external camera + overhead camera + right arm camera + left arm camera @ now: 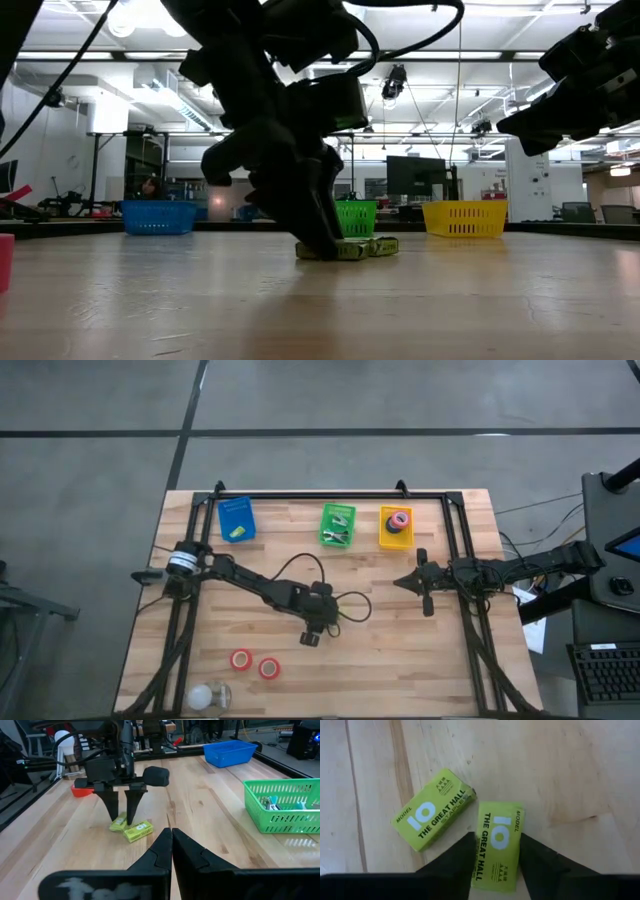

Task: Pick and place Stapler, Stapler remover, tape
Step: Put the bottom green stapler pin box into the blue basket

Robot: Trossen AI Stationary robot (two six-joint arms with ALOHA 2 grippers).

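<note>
Dark fingers [452, 865] of the left gripper [495, 865] stood spread on either side of one green staple box [497, 845]. They were close against its long sides, though whether they were pressing it could not be told. The box lay flat on the wooden table [400, 650]. A second staple box [432, 810] lay just beside it, the two nearly touching at a corner. Seen from above, this gripper was near the middle of the table. Two red tape rolls [241, 659] [268, 667] lay flat at about 7 o'clock from it, near each other and well apart from the gripper. A white round object [203, 696] sat farther out in the same direction, near the table's edge. Along the 12 o'clock edge stood a blue bin [236, 519], a green bin [337, 525] and a yellow bin [396, 540]. The yellow bin held another red tape roll [400, 519] with a dark roll beside it. At 3 o'clock from the left gripper, well apart, the right gripper [400, 582] hung above the table, its fingers pressed together on nothing.
</note>
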